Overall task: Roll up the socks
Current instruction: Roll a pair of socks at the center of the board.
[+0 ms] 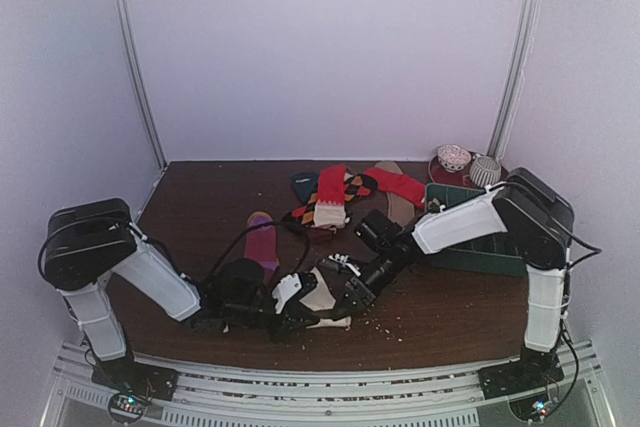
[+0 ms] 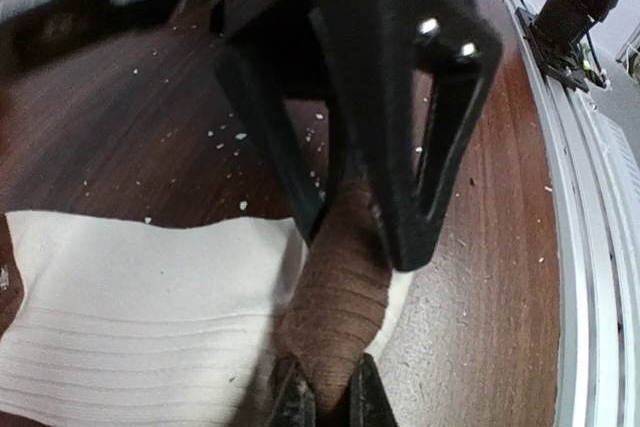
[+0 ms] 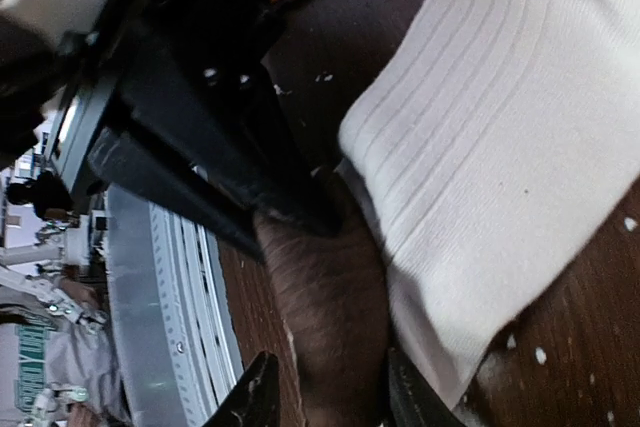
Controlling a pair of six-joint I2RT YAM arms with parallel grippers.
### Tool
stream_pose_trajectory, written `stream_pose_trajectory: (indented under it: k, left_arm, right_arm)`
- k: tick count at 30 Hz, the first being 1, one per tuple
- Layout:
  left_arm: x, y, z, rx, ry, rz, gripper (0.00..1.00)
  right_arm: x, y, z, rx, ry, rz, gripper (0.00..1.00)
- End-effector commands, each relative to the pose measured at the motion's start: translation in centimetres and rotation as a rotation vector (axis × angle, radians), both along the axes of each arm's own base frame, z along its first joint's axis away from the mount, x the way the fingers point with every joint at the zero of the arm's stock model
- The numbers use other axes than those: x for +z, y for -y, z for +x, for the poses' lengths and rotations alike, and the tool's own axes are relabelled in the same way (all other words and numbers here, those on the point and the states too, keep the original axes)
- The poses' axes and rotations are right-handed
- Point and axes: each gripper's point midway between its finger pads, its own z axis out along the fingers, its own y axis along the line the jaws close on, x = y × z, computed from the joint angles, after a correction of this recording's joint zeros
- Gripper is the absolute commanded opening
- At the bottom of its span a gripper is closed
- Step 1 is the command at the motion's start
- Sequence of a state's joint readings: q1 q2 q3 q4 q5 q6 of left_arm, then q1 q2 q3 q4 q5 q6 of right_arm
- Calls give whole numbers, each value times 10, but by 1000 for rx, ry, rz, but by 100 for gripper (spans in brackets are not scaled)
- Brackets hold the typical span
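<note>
On the bench (image 1: 200, 207), loose socks (image 1: 335, 195) lay just left of the green tray (image 1: 470, 257), and the cream-and-brown sock (image 2: 140, 317) lay flat well left of it, further forward. The left claw (image 2: 330, 399) was pinched shut on that sock's brown end, while the right claw (image 3: 335, 397) straddled the same end, squeezing or not I could not tell. Rolling looked barely begun; next the brown end needed turning tightly over the cream part.

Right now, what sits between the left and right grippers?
The brown end of the cream-and-brown sock, pinched by the left gripper, straddled by the right gripper. Both wrist views show it.
</note>
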State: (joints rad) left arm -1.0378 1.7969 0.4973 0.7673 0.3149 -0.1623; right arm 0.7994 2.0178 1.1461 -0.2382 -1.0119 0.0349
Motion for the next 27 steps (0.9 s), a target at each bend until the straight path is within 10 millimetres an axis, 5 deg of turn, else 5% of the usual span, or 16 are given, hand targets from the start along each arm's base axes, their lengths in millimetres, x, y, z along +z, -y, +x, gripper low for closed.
stream_pose_trajectory:
  k: [1, 4, 8, 27]
  left_arm:
    - [-62, -35, -28, 88, -327, 205, 0]
    - [-86, -51, -39, 149, -508, 283, 0]
    - [-103, -66, -55, 192, -668, 321, 0]
    - [-117, -85, -72, 200, -744, 400, 0]
  right_arm:
    - [45, -1, 31, -104, 356, 97, 39]
    - [74, 1, 30, -64, 653, 208, 42]
    - [72, 3, 5, 88, 963, 261, 50]
    - [-4, -1, 1, 262, 1036, 153, 50]
